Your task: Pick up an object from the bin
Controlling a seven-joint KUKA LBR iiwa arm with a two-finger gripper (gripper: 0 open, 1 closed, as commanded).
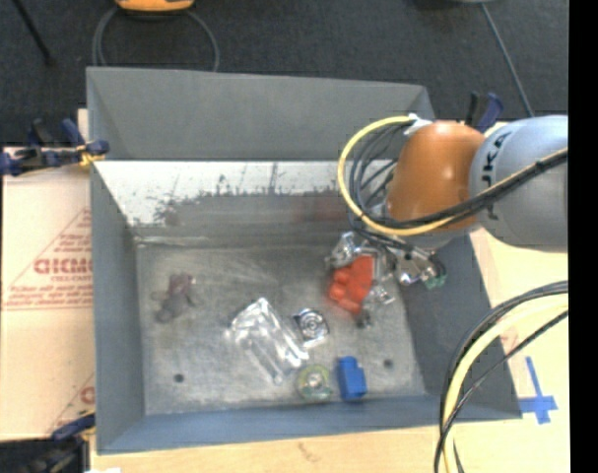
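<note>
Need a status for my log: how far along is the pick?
Done: the gripper is down in the bin, at a red block on the view's right. In hand: apparently taking that block, though a firm hold cannot be confirmed. Left: lifting it out; the clear plastic piece and blue block lie apart on the floor.

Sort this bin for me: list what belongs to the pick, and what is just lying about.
Job in hand: gripper; red blocky thing right at it, bin's right side; grey metal bin.

Lying about: blue block; greenish see-through ball; small silvery part; clear plastic piece; dull purplish-grey lump, far left.
</note>
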